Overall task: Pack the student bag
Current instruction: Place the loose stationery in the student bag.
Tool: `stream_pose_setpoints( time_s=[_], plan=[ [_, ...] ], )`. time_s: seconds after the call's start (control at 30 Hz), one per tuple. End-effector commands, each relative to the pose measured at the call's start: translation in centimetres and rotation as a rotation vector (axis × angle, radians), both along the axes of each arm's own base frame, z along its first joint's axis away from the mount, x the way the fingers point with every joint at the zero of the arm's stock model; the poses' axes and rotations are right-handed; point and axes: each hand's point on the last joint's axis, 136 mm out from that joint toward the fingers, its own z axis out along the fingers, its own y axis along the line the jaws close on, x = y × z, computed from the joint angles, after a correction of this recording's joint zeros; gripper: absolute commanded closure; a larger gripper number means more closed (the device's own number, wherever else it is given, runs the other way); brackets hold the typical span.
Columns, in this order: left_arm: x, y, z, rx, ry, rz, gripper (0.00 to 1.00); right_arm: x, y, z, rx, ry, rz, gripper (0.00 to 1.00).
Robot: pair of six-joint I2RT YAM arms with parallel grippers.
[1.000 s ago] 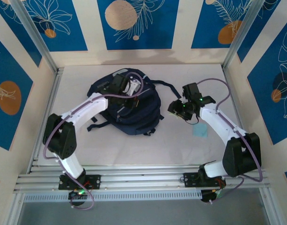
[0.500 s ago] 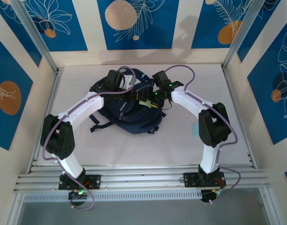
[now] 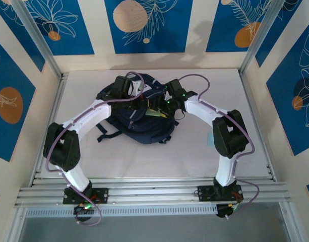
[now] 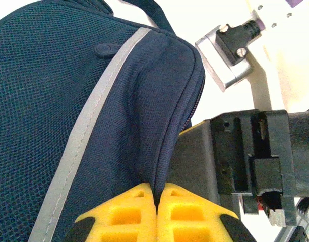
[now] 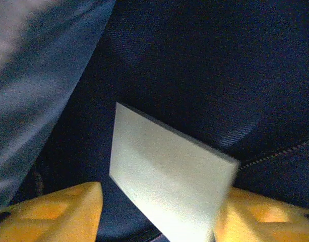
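Note:
The student bag (image 3: 139, 123) lies mid-table, dark navy with a grey stripe (image 4: 88, 126). My left gripper (image 3: 143, 103) is shut on the fabric rim of the bag's opening (image 4: 167, 151), and its yellow fingers (image 4: 124, 214) pinch the edge. My right gripper (image 3: 162, 108) reaches into the opening from the right. Its fingers (image 5: 58, 209) stand wide apart, open. A flat pale green pad (image 5: 169, 184) sits tilted between them against the dark lining (image 5: 204, 65). The pad touches the right finger and is apart from the left one. The same pad (image 3: 155, 112) shows at the bag's mouth.
Black straps (image 3: 101, 136) trail off the bag to the left and toward the back right. A sliver of a light blue square (image 3: 210, 137) lies on the table beside the right arm's elbow. Framed walls close in on three sides. The right gripper's black body (image 4: 245, 156) sits close beside the held rim.
The right arm swung left from the table's right side to the bag's opening, bringing the pale pad. In the last half second it edged further in. The left gripper kept its hold.

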Motion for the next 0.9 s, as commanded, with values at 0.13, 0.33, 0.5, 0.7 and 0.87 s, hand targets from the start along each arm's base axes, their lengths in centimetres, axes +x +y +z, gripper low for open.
stream_pose_setpoints(
  time_s=[0.13,0.33,0.5,0.7,0.87],
  plan=[
    [-0.3,-1.3,3.0,-0.121,-0.051,-0.035,1.00,-1.3,1.8,4.0,0.105,-0.034,0.062,0.52],
    [-0.4,-1.6,3.0,-0.136,-0.040,-0.041,1.00,-1.0,2.1,3.4,0.149,-0.057,0.053,0.60],
    [-0.7,-1.7,3.0,-0.138,-0.035,-0.049,1.00,0.1,5.2,1.5,0.202,-0.010,0.090,0.68],
    [-0.6,-1.7,2.8,-0.136,-0.041,-0.044,1.00,-0.5,3.4,2.4,0.151,-0.029,0.095,0.65],
    [-0.5,-1.7,2.7,-0.135,-0.043,-0.048,1.00,-2.4,-2.7,4.1,0.033,-0.065,0.046,0.53]
  ],
)
